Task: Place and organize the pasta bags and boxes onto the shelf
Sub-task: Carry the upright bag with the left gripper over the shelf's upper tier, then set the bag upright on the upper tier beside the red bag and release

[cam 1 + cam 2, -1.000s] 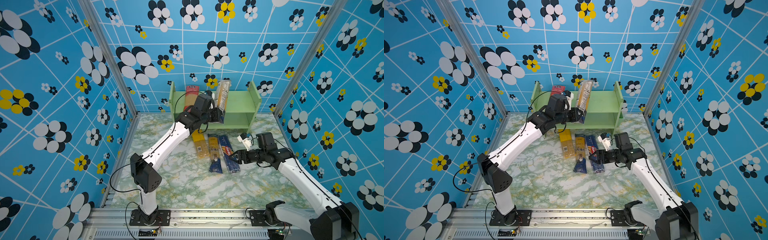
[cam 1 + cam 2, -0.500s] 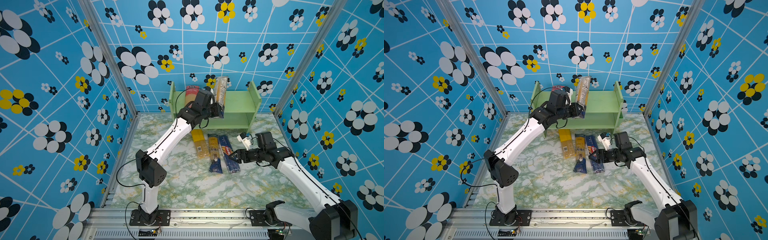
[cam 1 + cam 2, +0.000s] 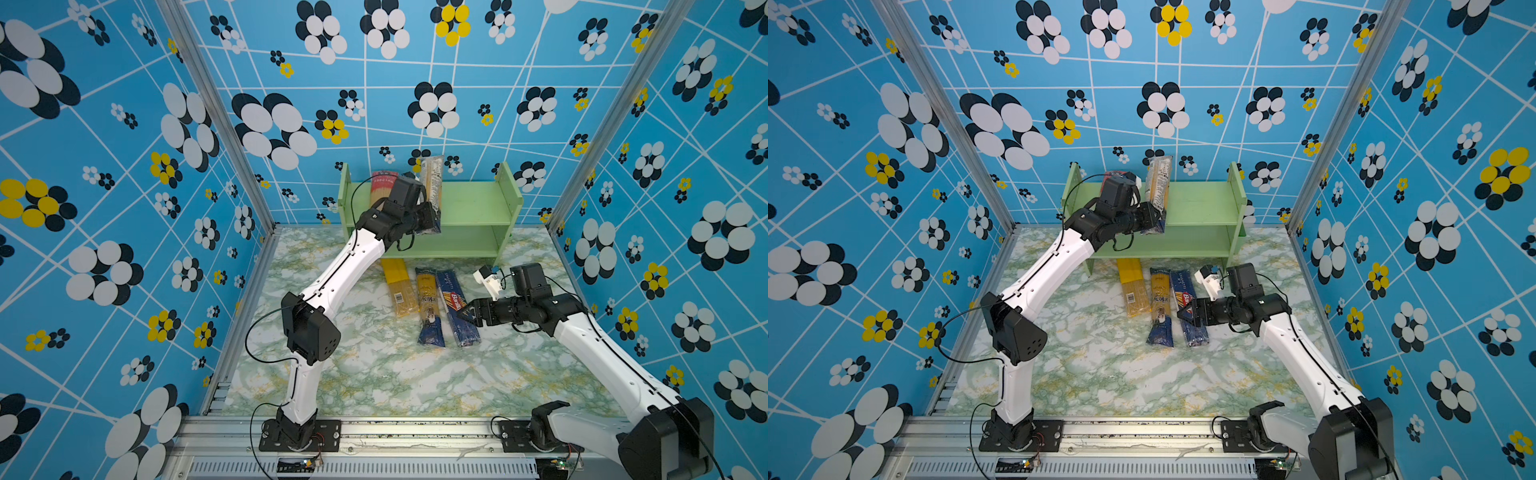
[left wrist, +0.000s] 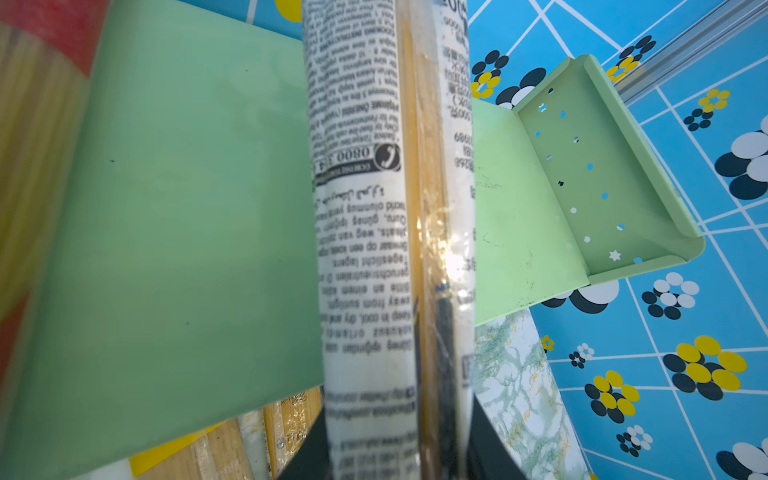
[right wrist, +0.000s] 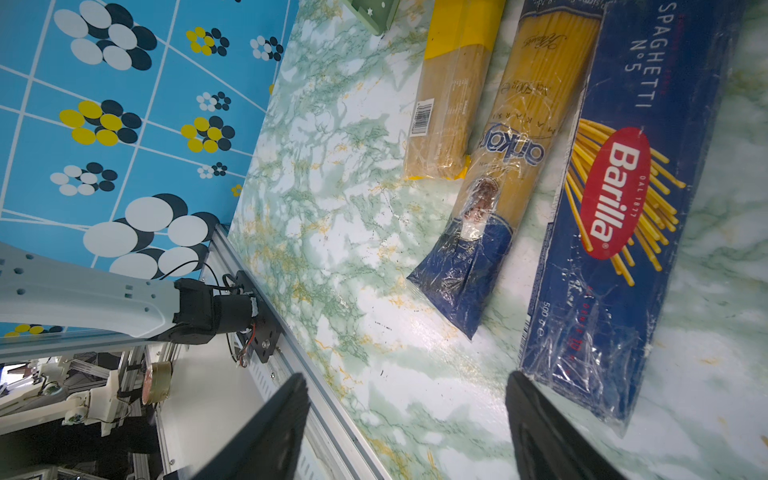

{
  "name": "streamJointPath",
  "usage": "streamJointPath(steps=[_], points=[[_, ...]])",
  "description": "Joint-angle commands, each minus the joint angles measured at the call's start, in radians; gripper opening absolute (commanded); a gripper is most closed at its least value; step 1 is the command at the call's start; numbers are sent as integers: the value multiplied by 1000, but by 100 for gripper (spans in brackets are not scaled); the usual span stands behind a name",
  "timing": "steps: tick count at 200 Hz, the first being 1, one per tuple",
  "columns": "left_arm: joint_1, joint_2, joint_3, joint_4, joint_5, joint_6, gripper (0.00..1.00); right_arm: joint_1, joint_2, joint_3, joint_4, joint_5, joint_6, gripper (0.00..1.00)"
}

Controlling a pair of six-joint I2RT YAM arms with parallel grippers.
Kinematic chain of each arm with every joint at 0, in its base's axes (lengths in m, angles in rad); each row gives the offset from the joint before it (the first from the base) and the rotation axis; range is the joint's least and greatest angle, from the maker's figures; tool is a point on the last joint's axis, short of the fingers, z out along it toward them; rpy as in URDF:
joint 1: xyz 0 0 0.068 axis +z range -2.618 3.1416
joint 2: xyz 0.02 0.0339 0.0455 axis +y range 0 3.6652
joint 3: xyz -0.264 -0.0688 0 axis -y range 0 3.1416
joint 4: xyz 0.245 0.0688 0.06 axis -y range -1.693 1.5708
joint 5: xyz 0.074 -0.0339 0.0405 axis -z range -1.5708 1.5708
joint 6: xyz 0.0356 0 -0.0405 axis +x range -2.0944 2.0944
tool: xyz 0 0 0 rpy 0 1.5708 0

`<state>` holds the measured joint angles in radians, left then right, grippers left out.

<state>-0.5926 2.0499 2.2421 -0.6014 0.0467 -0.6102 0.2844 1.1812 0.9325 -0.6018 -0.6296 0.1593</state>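
Blue flowered walls (image 3: 124, 208) enclose your green-veined marble table (image 3: 374, 374). Your left pincer (image 3: 430, 218) is clamped on a spaghetti bag (image 3: 432, 178), upright at the top tier of the shelf (image 3: 478, 203). Your right pincer (image 3: 462, 313) is spread wide and empty beside the Barilla pack (image 3: 451, 291).

We log a pale-green shelf (image 3: 473, 203), a white-and-green marbled tabletop (image 3: 374, 374) with yellow veins, blue walls (image 3: 124, 124) with white lines and black-white-yellow flowers; the Barilla pack (image 5: 615, 208): dark blue, red oval, yellow strands; the blue-and-yellow bag (image 5: 511, 124): yellow, dark blue end; the plain yellow bag (image 5: 449, 104): white barcode; the red-ended bag (image 3: 381, 185): red, tan; the white-backed bag (image 4: 357, 208): black print.
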Motion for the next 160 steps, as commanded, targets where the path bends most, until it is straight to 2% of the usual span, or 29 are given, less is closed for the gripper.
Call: streamJointPath(steps=[1, 66, 89, 112, 160], points=[[8, -18, 80, 140, -45, 26, 0, -7, 12, 27, -12, 8, -19, 77], [19, 0, 82, 143, -43, 18, 5, -7, 21, 30, -8, 5, -19, 77], [22, 8, 82, 146, -42, 14, 12, -7, 24, 31, -10, 5, -21, 77], [24, 15, 82, 148, -41, 7, 28, -7, 24, 31, -10, 5, -22, 77], [27, 28, 82, 151, -39, 2, 38, -7, 27, 34, -10, 4, -23, 77]])
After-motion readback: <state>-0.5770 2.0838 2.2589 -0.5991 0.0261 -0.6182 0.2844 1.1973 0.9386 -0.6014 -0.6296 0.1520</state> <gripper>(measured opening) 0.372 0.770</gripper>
